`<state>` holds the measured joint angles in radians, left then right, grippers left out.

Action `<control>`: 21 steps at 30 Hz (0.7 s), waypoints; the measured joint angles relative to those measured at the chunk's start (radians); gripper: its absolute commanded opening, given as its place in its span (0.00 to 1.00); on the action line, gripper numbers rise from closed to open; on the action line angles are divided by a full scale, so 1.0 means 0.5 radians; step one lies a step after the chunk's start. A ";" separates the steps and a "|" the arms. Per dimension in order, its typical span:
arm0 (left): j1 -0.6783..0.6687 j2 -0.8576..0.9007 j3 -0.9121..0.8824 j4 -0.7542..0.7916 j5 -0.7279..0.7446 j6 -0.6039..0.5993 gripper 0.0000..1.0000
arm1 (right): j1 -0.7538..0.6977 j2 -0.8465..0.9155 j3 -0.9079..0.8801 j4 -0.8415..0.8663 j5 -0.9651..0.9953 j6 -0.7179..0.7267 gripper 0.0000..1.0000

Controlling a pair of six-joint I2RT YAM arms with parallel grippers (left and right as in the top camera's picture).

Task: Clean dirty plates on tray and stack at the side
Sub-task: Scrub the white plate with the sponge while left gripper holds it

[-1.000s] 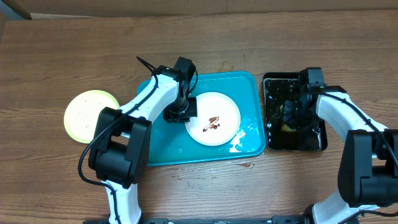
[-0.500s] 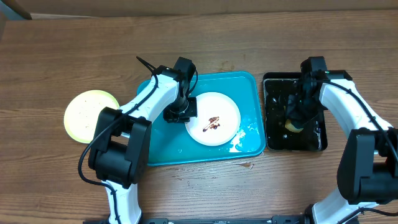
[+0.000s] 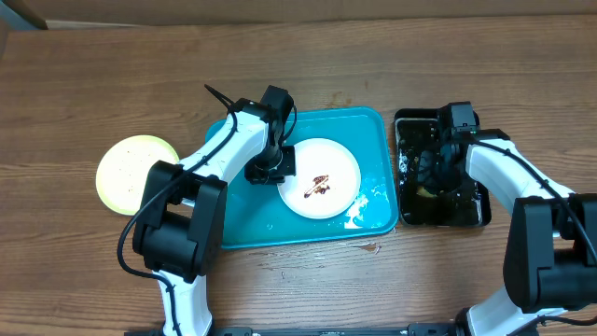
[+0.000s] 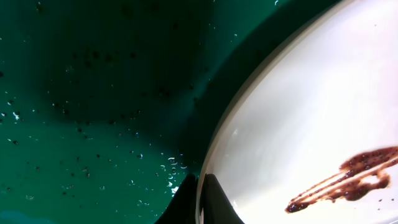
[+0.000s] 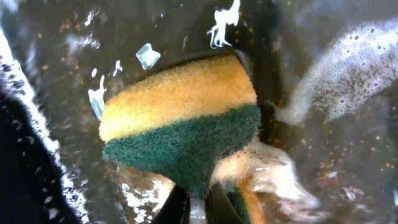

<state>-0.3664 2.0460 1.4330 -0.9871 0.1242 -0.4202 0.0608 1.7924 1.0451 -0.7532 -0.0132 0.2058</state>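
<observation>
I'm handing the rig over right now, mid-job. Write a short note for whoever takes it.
Left gripper: jaws shut on the rim of the white plate, on the turquoise tray.
Right gripper: jaws shut on the sponge, in the black tray with soapy water.
Done: yellow-green plate lies on the table left of the tray.
Left: scrub the brown smear off the white plate, stack it with the yellow-green one.

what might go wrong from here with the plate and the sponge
1. The left claw pinches only the thin rim of the white plate; on the wet turquoise tray it could slip during scrubbing.
2. The right claw holds the soaked sponge by one end; it may twist loose or drip suds on the table.
</observation>
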 measured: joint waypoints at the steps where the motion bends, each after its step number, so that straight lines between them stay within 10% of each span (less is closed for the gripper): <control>1: 0.000 0.000 0.000 0.000 0.004 0.000 0.04 | -0.001 0.000 0.014 -0.040 -0.011 0.000 0.04; 21: 0.000 0.000 0.000 0.013 0.094 0.000 0.04 | 0.624 -0.230 0.506 -0.381 -0.385 0.024 0.04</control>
<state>-0.3664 2.0460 1.4330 -0.9806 0.1711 -0.4202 0.3729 1.6772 1.2980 -0.9436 -0.2058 0.2176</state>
